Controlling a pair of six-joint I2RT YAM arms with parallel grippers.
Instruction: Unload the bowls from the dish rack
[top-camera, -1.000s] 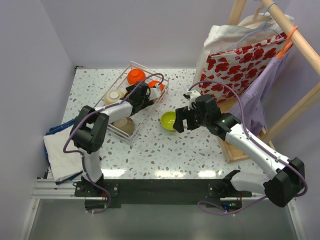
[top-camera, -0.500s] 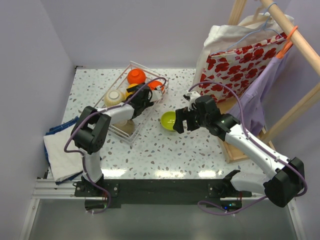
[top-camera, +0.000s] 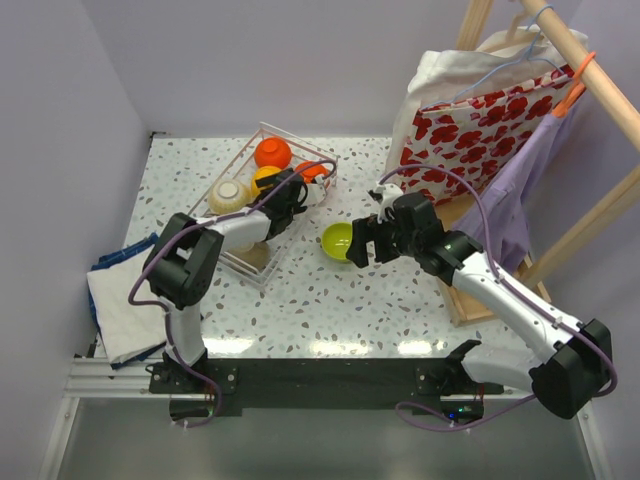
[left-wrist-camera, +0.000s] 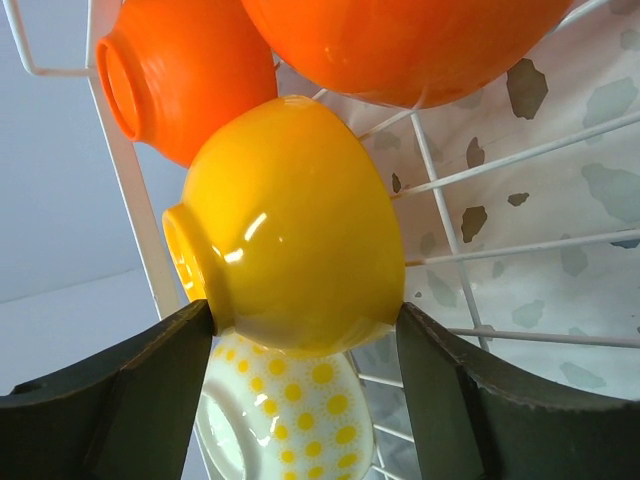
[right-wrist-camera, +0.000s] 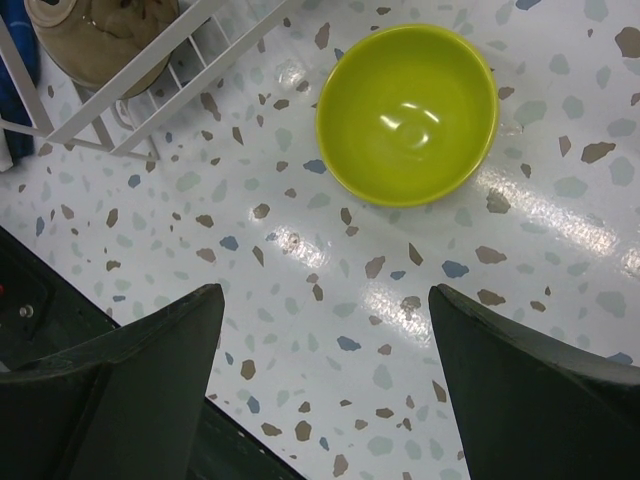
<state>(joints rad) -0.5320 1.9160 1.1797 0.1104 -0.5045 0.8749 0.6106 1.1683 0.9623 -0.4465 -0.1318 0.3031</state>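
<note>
The white wire dish rack (top-camera: 296, 215) stands at the table's back left. In it I see an orange-red bowl (top-camera: 272, 151), a yellow-orange bowl (top-camera: 263, 177), a cream bowl (top-camera: 229, 192) and a tan bowl (top-camera: 251, 250). My left gripper (top-camera: 275, 186) reaches into the rack. In the left wrist view its two fingers press both sides of the yellow-orange bowl (left-wrist-camera: 290, 220), just above a cream bowl with sun dots (left-wrist-camera: 290, 420). A lime green bowl (top-camera: 338, 241) sits upright on the table. My right gripper (right-wrist-camera: 325, 290) hovers open just near of the green bowl (right-wrist-camera: 408, 112), holding nothing.
A wooden clothes rack (top-camera: 600, 80) with a red-flowered bag (top-camera: 470, 125) and hanging clothes fills the right side. Its wooden base (top-camera: 470, 295) lies on the table. Folded cloths (top-camera: 118, 300) lie at the left edge. The rack's wire corner (right-wrist-camera: 150, 60) is close to my right gripper.
The left gripper has hardly moved in the rack and its fingers have closed in onto the yellow-orange bowl. The right arm and the green bowl have hardly moved.
</note>
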